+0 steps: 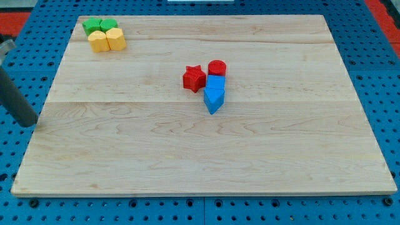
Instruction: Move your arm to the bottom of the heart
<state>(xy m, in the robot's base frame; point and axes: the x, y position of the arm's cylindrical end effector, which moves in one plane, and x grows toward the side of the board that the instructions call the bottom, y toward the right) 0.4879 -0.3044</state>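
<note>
Although the task named only one heart, the nearest match was the yellow heart [98, 42], the left-hand one of two yellow blocks at the view's top left; its lobed outline was small, so the identification was a judgement. It sat touching a yellow block [116, 39] on its right, shape unclear, with two green blocks [100, 25] pressed against the pair from the view's top. My tip [27, 125] stood at the view's left, just off the left edge of the wooden board [200, 162], well apart from every block and lower in the view than the heart.

No claw was fitted: the arm ended in a bare rod, so there was nothing to be wide, narrow or holding.

A second cluster lay near the board's centre: a red star [194, 79], a red cylinder [217, 67], a blue cube [215, 82] and a blue wedge-like block [213, 99], all well clear of the likely path.

Recommended approach: bring the tip onto the board and towards the view's top right, stopping just beside the heart's lower edge without contact. Overshoot would shove the heart into the green blocks, so the final approach should be slow.
</note>
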